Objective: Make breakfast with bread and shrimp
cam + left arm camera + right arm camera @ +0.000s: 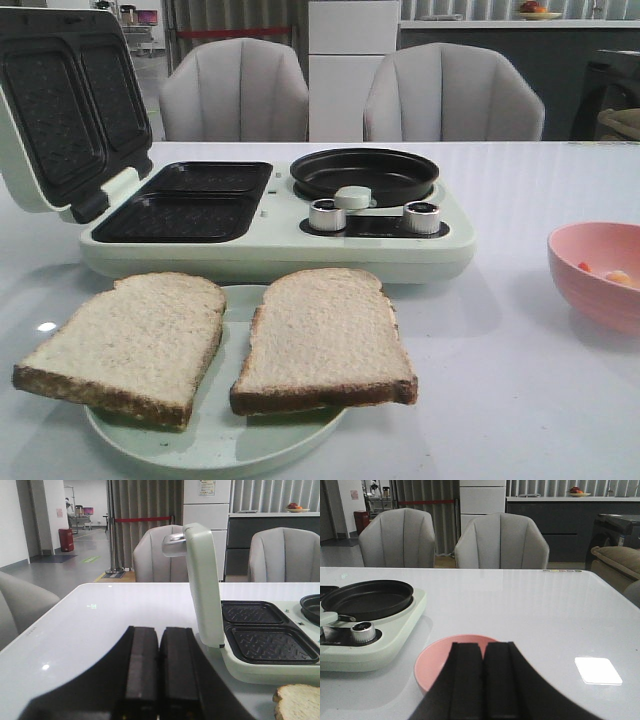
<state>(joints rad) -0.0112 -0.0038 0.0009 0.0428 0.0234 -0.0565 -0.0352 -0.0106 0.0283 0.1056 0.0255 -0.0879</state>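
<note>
Two slices of bread lie side by side on a pale green plate (215, 450) at the table's front: the left slice (125, 340) and the right slice (320, 338). A corner of a slice shows in the left wrist view (300, 702). Tiny orange shrimp (600, 272) lie in a pink bowl (600, 275) at the right. My left gripper (159, 635) is shut and empty, left of the breakfast maker. My right gripper (483, 650) is shut and empty, on the near side of the pink bowl (432, 662) and higher than it. Neither gripper shows in the front view.
A pale green breakfast maker (270, 215) stands behind the plate, its lid (65, 105) open upright at the left over two black grill plates (185, 205). A round black pan (363, 175) and two knobs (327, 215) are on its right half. Two grey chairs stand behind the table.
</note>
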